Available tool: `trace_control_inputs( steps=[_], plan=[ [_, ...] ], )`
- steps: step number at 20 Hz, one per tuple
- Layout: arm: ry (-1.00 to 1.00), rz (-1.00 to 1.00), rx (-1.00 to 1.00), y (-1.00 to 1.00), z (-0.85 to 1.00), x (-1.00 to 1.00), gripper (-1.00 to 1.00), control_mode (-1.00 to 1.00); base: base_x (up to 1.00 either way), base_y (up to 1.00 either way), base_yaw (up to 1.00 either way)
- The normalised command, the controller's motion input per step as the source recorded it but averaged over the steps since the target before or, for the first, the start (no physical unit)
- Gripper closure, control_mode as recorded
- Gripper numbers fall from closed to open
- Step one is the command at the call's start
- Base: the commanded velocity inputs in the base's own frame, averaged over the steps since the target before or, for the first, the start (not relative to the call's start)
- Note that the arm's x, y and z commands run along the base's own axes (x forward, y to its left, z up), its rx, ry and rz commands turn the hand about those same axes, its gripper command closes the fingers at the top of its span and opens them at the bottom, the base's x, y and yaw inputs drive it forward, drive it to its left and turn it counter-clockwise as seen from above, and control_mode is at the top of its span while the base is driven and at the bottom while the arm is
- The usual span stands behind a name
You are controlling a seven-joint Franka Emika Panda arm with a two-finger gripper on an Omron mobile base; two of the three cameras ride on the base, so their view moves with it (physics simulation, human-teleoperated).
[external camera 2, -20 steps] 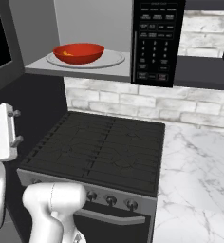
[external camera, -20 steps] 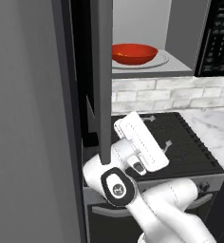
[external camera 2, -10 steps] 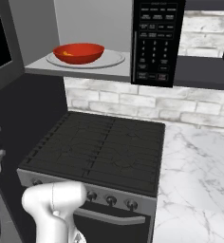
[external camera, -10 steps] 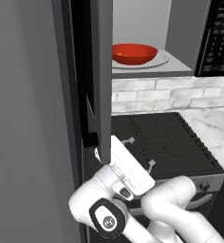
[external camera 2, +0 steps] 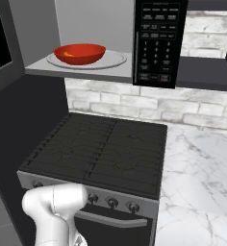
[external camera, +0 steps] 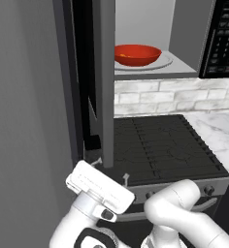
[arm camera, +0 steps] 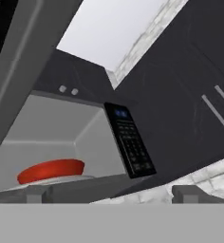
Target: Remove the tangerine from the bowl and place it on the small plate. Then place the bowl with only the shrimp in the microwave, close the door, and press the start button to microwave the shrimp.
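The red bowl sits on the turntable inside the open microwave. An orange-yellow shrimp peeks over its rim. The door stands wide open, edge-on to the left base camera. My gripper hangs low, just under the door's bottom corner and left of the stove. It points up at the microwave and is open, with nothing between the fingertips. The black keypad is right of the cavity. The tangerine and the small plate are out of view.
A black gas stove lies under the microwave, with knobs along its front. A marble counter stretches to the right and a brick backsplash runs behind. A tall grey panel fills the left. Dark cabinets hang above.
My hand has dropped down and leftward along the door's edge, from mid-height to below the door's bottom corner, leaving the right base view. The bowl and the door have not moved.
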Motion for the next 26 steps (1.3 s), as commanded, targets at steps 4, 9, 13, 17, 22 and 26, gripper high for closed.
trace_control_inputs(
  steps=[4, 9, 13, 17, 22, 26],
  plan=[
    [0.10, 0.11, 0.00, 0.72, -0.03, -0.01, -1.00, -1.00, 0.00, 0.00, 0.00],
    [0.00, 0.03, 0.00, 0.36, 0.19, 0.00, -1.00, -1.00, 0.00, 0.00, 0.00],
    [0.00, 0.00, 0.00, 0.10, 0.39, 0.00, -1.00, -1.00, 0.00, 0.00, 0.00],
    [0.00, 0.00, 0.00, 0.00, 0.43, 0.00, -1.00, -1.00, 0.00, 0.00, 0.00],
    [0.00, 0.00, 0.01, 0.00, 0.41, 0.00, -1.00, -1.00, 0.00, 0.00, 0.00],
    [-0.02, 0.00, 0.06, -0.25, 0.25, -0.02, -1.00, -1.00, 0.00, 0.00, 0.00]
  ],
)
